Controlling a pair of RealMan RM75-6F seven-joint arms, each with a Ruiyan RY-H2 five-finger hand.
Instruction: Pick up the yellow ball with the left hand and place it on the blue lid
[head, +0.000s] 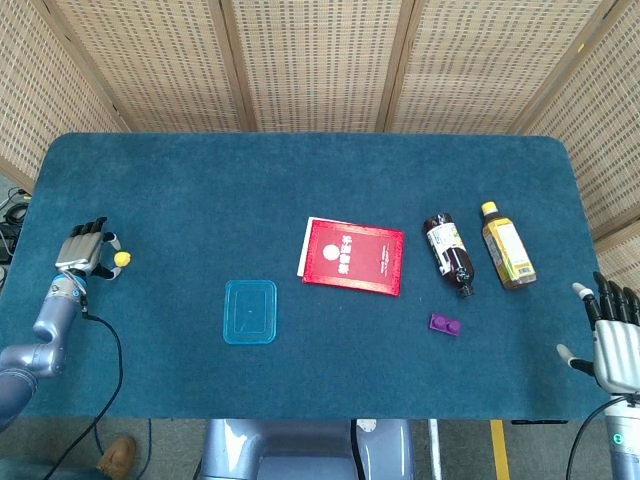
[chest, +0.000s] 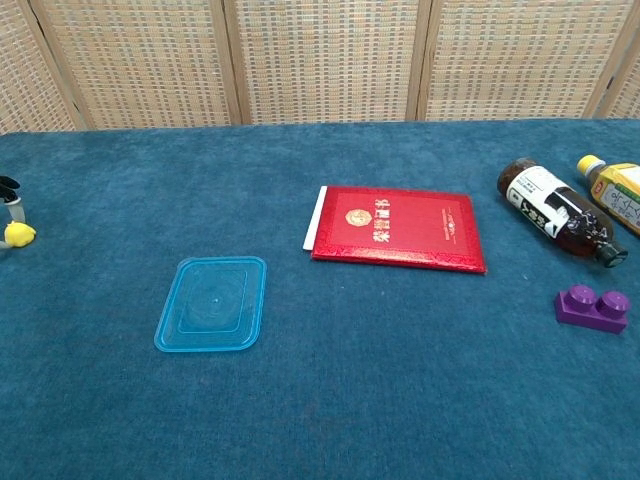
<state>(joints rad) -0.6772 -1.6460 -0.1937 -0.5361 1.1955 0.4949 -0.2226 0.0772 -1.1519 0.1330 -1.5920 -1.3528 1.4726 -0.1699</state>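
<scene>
The left hand (head: 83, 253) sits at the edge of the teal felt-covered desk (head: 300, 190), fingers apart, holding nothing — the small yellow ball (head: 122, 259) lies just beside its fingertips, whether touching I cannot tell. The translucent blue rectangular plastic lid (head: 249, 311) lies flat, well apart from that hand, toward the right one. The right hand (head: 614, 342) hovers at the opposite edge, fingers spread and empty.

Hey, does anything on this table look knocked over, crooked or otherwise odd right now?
Both bottles lie on their sides at the table's right: the dark brown plastic bottle and the yellow-capped amber bottle. The red booklet sits slightly askew. No spill is visible.
</scene>
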